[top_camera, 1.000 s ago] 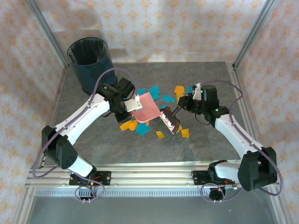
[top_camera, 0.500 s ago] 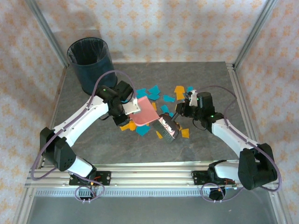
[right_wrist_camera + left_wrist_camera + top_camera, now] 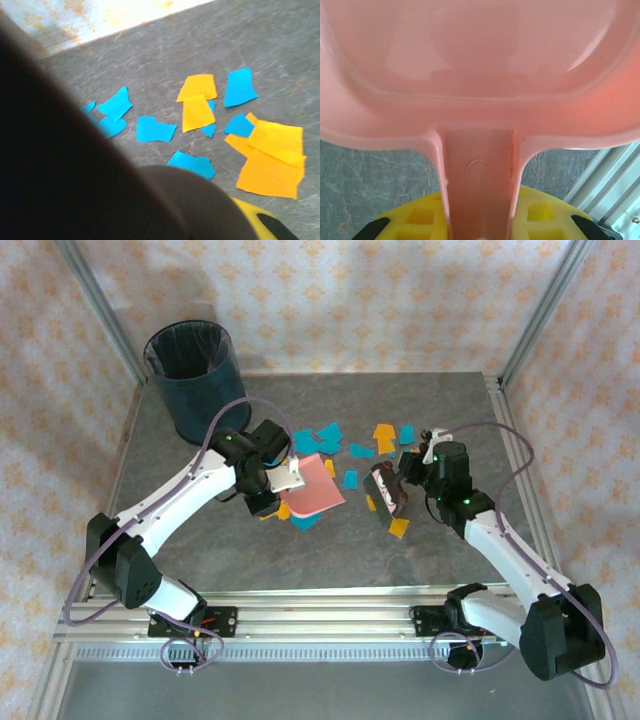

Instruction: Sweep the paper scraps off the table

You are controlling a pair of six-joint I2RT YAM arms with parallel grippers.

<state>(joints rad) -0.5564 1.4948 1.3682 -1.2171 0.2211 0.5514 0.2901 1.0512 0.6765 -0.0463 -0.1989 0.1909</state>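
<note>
Far to the dustpan's (image 3: 318,490) left, the bin (image 3: 190,375) sits at the back corner of the table (image 3: 200,560), well apart from it. My left gripper (image 3: 289,473) is clamped on the dustpan's handle, and on the wrist camera the yellow fingers (image 3: 417,222) flank the pink stem.

The pan's mouth faces right and its tray looks bare. The paper scraps (image 3: 326,432) lie scattered. A few poke out at the dustpan's near-left edge, but most are just behind it and to its right.

Right of the dustpan, my right gripper (image 3: 410,478) is shut tight on the brush (image 3: 388,490). I can't tell if the bristles touch down.

I'd call this mid-sweep. Next I need a leftward stroke that drives scraps into the mouth, with the lip held flat.

There's open tabletop on the near side of the dustpan, but the near rails (image 3: 330,605) bound it.
</note>
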